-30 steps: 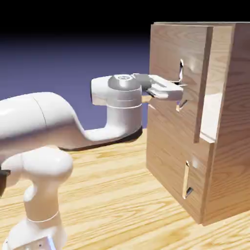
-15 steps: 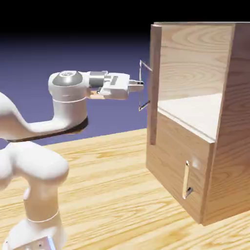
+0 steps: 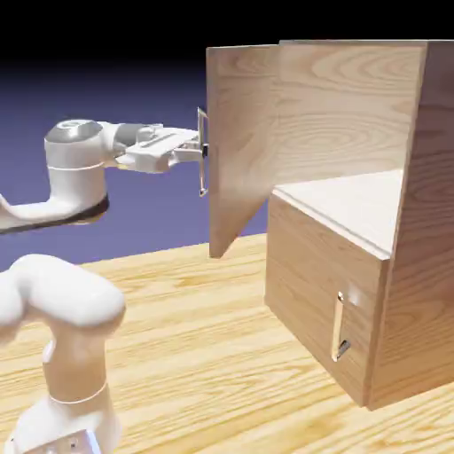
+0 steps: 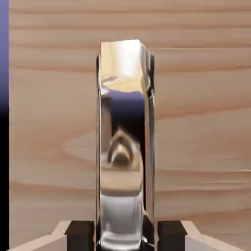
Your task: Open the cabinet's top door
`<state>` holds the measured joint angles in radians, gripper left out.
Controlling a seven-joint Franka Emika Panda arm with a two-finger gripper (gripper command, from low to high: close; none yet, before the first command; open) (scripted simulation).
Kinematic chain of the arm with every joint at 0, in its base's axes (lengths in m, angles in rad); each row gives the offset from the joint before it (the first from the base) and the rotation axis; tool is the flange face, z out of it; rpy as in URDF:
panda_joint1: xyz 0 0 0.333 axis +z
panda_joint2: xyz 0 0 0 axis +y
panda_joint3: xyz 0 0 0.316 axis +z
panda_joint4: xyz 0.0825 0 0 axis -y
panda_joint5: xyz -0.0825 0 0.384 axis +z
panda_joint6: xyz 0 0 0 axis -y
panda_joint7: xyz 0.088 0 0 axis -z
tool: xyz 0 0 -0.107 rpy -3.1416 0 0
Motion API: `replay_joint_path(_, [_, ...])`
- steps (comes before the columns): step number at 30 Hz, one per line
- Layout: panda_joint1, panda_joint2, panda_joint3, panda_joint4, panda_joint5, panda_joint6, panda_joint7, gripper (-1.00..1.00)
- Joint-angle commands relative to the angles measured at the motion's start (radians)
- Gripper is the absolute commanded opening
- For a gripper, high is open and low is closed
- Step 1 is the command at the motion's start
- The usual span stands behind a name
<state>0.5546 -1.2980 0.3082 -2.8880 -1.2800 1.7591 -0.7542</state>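
Note:
The cabinet [image 3: 408,222] stands at the exterior view's right, and its top door [image 3: 241,133] is swung out to the left, short of a right angle. The upper compartment is open, showing a pale shelf. My gripper [image 3: 202,151] is shut on the top door's thin silver handle [image 3: 203,152]. In the hand view the handle [image 4: 125,142] fills the middle as a shiny vertical bar, clamped between my grey fingertips [image 4: 81,235] at the bottom edge. Wood grain of the top door [image 4: 201,122] lies behind it.
The lower door [image 3: 315,293] is closed, its short silver handle [image 3: 339,326] near its right edge. The arm [image 3: 62,301] rises at the lower left over the wooden table [image 3: 204,355]. The open door's lower corner hangs above the table.
The top door has swung from nearly closed to partly open. My gripper has travelled left along with the handle, staying shut on it.

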Motion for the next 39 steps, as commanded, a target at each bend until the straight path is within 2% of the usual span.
replay_joint_path(1, [-0.004, 0.018, 0.036, 0.014, 0.033, -0.027, 0.007, -1.00])
replay_joint_path(10, [-0.129, 0.225, 0.363, 0.224, 0.303, -0.302, 0.078, -1.00])
replay_joint_path(22, [-0.525, 0.467, 0.782, 0.636, 0.516, -0.657, 0.149, -1.00])
replay_joint_path(30, [-0.815, 0.498, 1.011, 0.873, 0.587, -0.810, 0.140, -1.00])
replay_joint_path(39, [-1.140, 0.426, 1.209, 1.148, 0.648, -0.955, 0.063, -1.00])
